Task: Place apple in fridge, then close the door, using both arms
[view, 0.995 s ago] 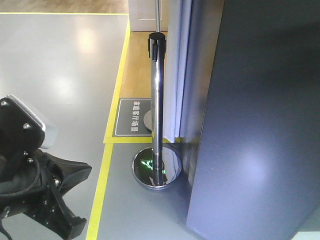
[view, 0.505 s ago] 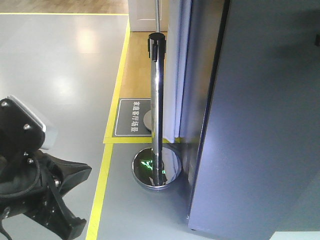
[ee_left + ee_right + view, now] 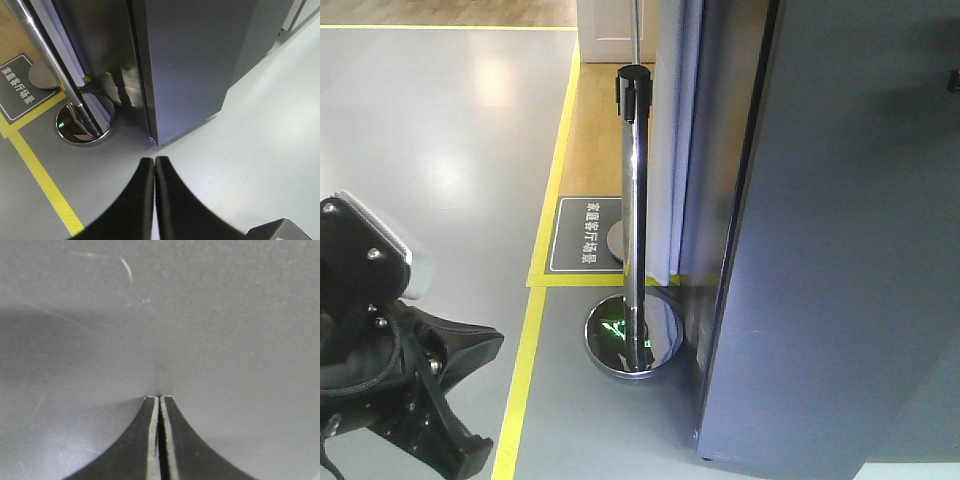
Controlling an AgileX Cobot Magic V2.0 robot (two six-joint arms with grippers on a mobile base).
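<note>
Both jaws pressed together | right gripper (image 3: 159, 399) tips touching door (image 3: 200, 315)

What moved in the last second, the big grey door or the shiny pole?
The door moved: it swung a little further toward the fridge. The right gripper, shut, has its tips at a flat grey surface. The shiny pole and the left gripper, also shut, stayed put.

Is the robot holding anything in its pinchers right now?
No. Both are shut and empty: the left end effector and the right end effector, tips at the door.
</note>
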